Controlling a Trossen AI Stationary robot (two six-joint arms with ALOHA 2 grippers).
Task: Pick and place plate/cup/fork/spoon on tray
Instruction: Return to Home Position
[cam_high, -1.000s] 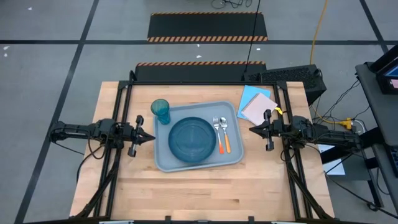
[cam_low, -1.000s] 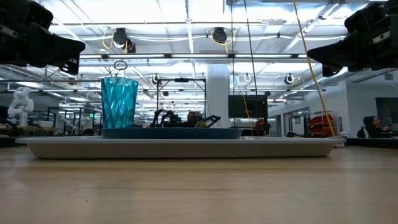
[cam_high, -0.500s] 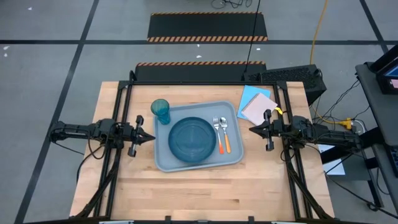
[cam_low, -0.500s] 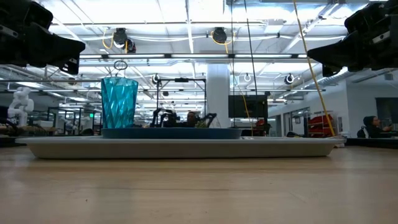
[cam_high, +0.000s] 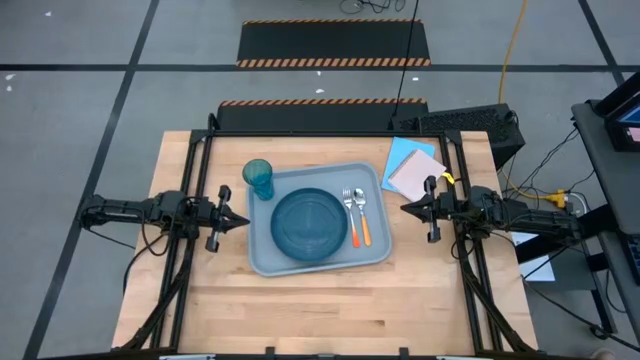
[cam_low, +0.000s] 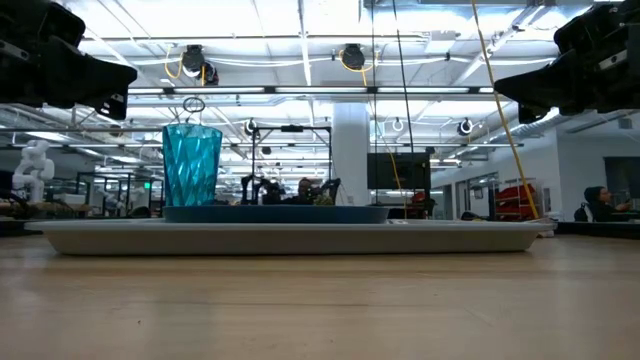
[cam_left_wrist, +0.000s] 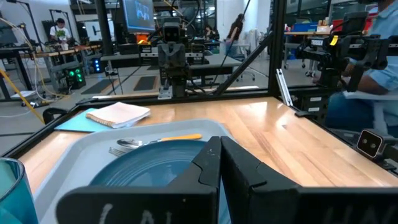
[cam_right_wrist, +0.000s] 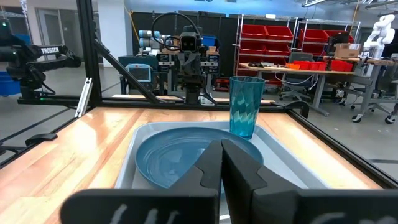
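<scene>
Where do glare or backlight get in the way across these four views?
High view: even light, no glare on the tray. Low view: ceiling lamps behind turn the left gripper and right gripper into silhouettes; the cup glows through. Both wrist views: bright sheen on the table wood.

Light grey-blue rectangular tray (cam_high: 322, 263) with raised rim, flat at mid-bench, carrying: round dark blue plate (cam_high: 309, 224) at centre; translucent teal cup (cam_high: 258, 178) upright in the left rear corner; orange-handled fork (cam_high: 351, 218) and spoon (cam_high: 363, 218) parallel right of the plate, fork nearer it.
</scene>
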